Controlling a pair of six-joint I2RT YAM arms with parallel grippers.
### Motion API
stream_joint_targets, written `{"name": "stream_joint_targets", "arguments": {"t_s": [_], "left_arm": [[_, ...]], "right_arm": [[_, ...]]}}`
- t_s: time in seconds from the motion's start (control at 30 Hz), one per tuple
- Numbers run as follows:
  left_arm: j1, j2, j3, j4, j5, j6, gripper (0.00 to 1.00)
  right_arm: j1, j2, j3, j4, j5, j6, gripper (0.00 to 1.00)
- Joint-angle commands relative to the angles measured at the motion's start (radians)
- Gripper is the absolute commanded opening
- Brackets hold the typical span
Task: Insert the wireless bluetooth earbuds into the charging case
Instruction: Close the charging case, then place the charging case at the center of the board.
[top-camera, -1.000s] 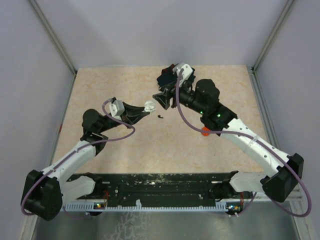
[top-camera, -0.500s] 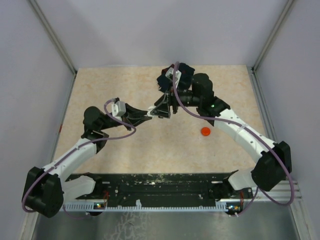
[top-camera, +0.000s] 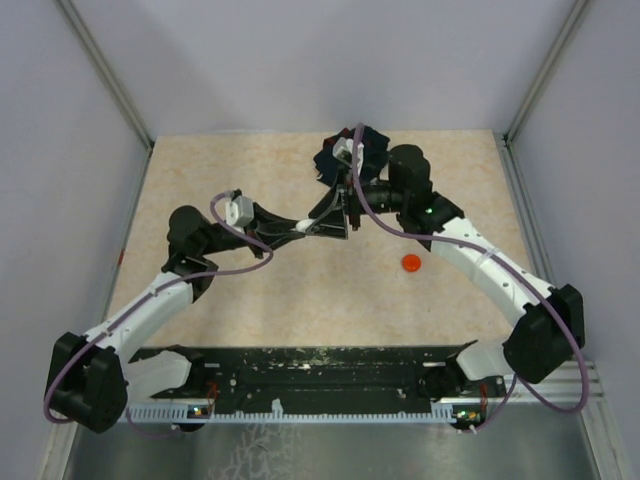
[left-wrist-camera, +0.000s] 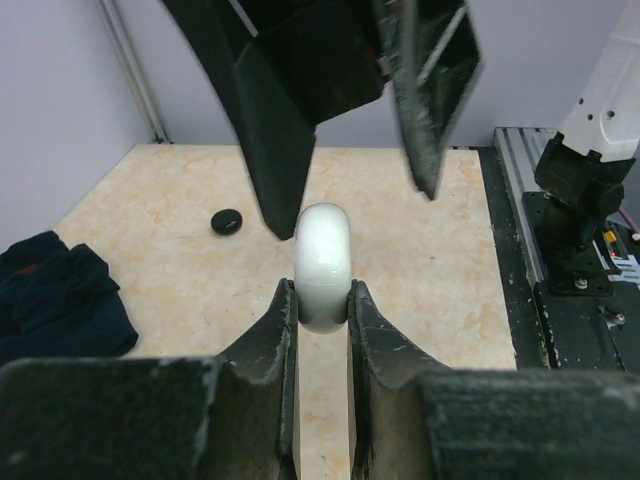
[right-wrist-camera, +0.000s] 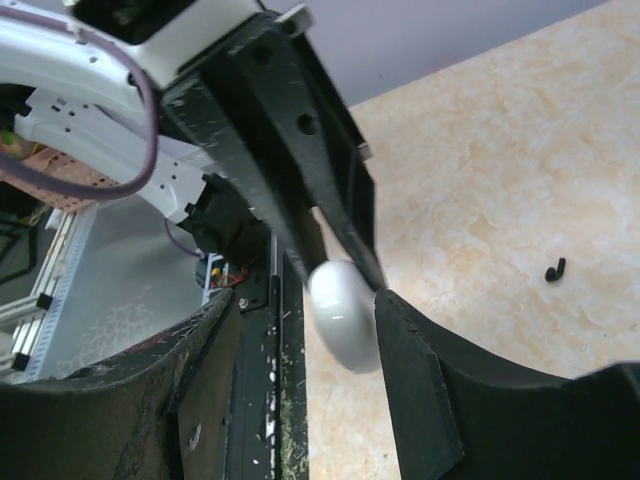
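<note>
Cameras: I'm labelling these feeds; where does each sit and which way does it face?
Top external: above and behind the left arm and right arm, both visible, looking down at the table.
Left wrist: looks along the left hand, shut on the white case.
Right wrist: looks past the open right hand toward the left arm.
Shared: both wrist views show the white case.

Both arms look alike on my feed: the left arm (top-camera: 150, 305) and the right arm (top-camera: 495, 272) have white shell links between chunky black joint housings, with a thin purple cable (top-camera: 240, 268) looping loosely along each. A small green light (top-camera: 428, 210) glows on a black joint of the right arm, and a white block (top-camera: 237, 210) sits by each wrist. The left gripper (left-wrist-camera: 322, 297) and the right gripper (right-wrist-camera: 305, 300) have thick black fingers, scuffed pale along the edges.
</note>
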Motion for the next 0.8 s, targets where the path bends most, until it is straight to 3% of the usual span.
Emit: {"name": "stream_joint_targets", "arguments": {"t_s": [0.0, 0.2, 0.43, 0.63, 0.77], "left_arm": [[0.002, 0.019, 0.055, -0.086, -0.038, 0.023, 0.0], [0.002, 0.042, 0.082, -0.136, -0.049, 0.019, 0.0], [-0.002, 0.099, 0.132, -0.186, -0.107, -0.094, 0.0], [-0.007, 0.218, 0.189, -0.289, -0.15, -0.344, 0.0], [-0.022, 0.272, 0.133, -0.222, -0.189, -0.498, 0.0]], "right_arm": [[-0.004, -0.088, 0.005, 0.042, -0.07, -0.047, 0.56], [-0.016, -0.118, -0.016, 0.024, 0.003, -0.083, 0.56], [-0.017, -0.213, -0.094, -0.084, 0.484, -0.125, 0.58], [-0.017, -0.306, -0.192, -0.196, 0.812, -0.051, 0.6], [-0.017, -0.358, -0.254, -0.264, 0.985, 0.04, 0.64]]}}
